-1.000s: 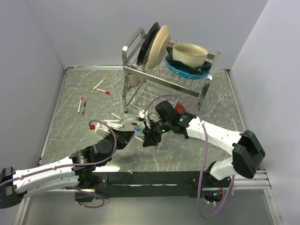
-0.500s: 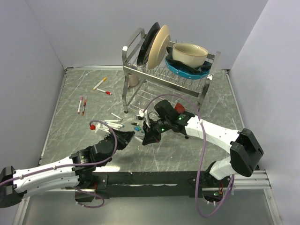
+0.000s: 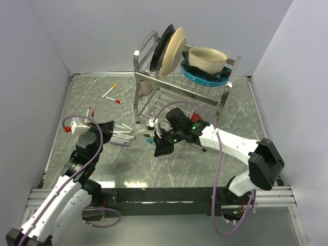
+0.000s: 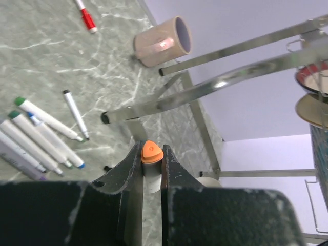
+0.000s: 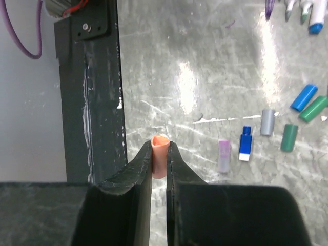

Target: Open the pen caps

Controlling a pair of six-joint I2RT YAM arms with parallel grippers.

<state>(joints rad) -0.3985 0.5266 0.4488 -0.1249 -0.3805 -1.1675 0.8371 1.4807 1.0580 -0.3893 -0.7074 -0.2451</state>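
My left gripper [image 4: 152, 160] is shut on a white pen whose orange end [image 4: 152, 152] pokes out past the fingertips. In the top view this gripper [image 3: 109, 126] hovers at the table's left, beside a row of uncapped pens [image 3: 122, 137]. An orange pen cap [image 5: 160, 154] with its hollow end up is pinched in my right gripper [image 5: 159, 156], which stands low at mid-table [image 3: 155, 152]. Several pulled-off pen caps lie together, among them purple [image 5: 224, 155], blue [image 5: 246, 143] and green [image 5: 289, 137]. Farther left lie capped pens, one with a yellow cap [image 3: 108, 91] and one with a red cap [image 3: 116, 100].
A metal dish rack [image 3: 154, 77] with plates and a bowl stands at the back centre, its legs close behind the pens. A pink mug [image 4: 161, 41] stands upright beside a rack leg. The black front rail [image 5: 87, 102] runs along the table's front edge.
My left arm has swung back to the left with the pen, away from the right gripper. The right gripper has closed on the orange cap, which is off the pen.
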